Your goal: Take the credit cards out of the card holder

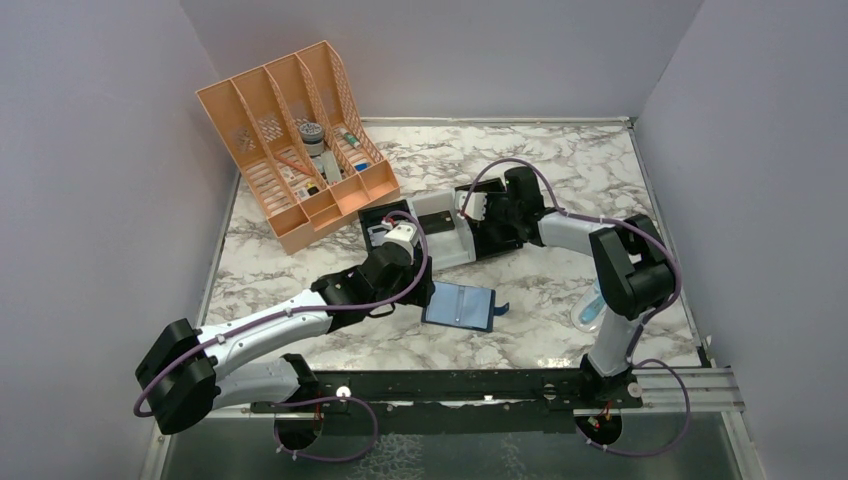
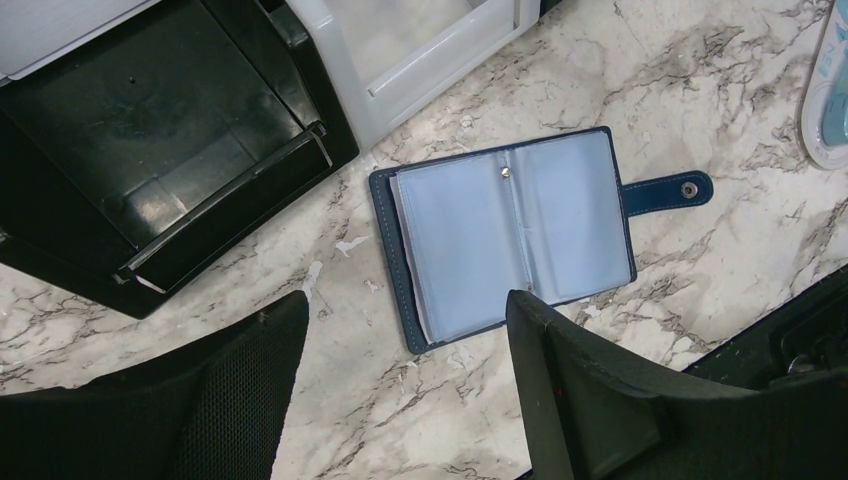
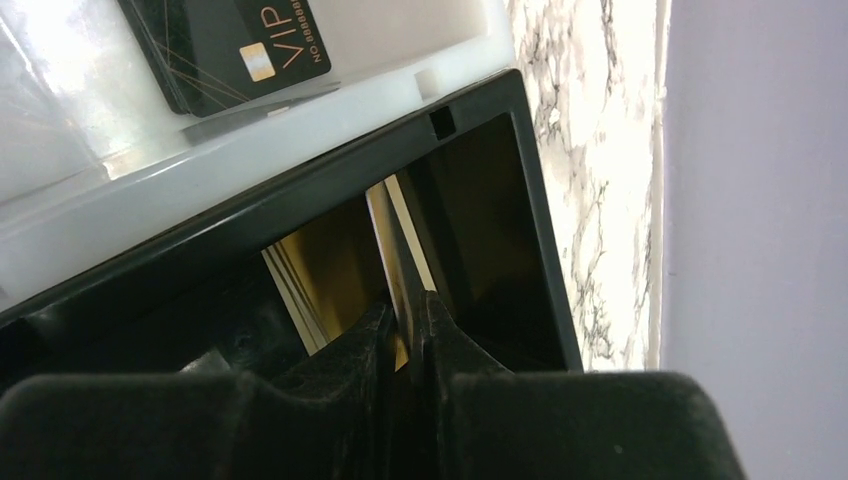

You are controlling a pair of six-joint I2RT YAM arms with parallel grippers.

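Unloading in Progress

Above the black tray (image 3: 300,195), the right gripper (image 3: 405,305) pinches a gold credit card (image 3: 400,235) edge-on. Near the table's (image 1: 560,160) near edge, the open card holder (image 2: 510,235) lies beneath the wide-open, empty left gripper (image 2: 405,310).

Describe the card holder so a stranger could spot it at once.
On the marble table, look on the near side of the black tray and white tray. The card holder lies open there: dark navy, pale blue-grey pockets, a snap strap tab, unlike the rigid boxes.
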